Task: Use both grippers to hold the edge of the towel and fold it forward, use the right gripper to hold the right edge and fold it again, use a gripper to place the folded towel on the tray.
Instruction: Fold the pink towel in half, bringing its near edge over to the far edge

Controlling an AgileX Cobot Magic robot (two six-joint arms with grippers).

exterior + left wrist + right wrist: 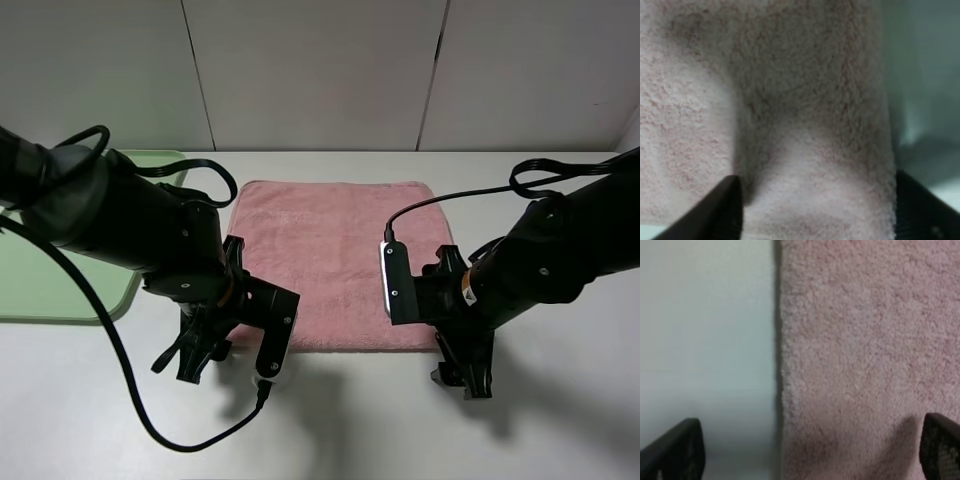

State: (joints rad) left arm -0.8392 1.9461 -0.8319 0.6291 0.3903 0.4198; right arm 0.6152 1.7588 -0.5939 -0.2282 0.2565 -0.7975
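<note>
Towel lies flat, 0 of 2 folds done: left gripper at 7 o'clock bunches hem, grip unclear; right gripper at 5 o'clock gapes open.

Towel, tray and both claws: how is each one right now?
towel: spread flat, unfolded, bunched at the left gripper.
tray: flat beside the towel, partly hidden.
left gripper: jaws around bunched towel; grip unclear.
right gripper: open, straddling the towel's edge.

Lab setting, white table, plain grey panelled wall
</note>
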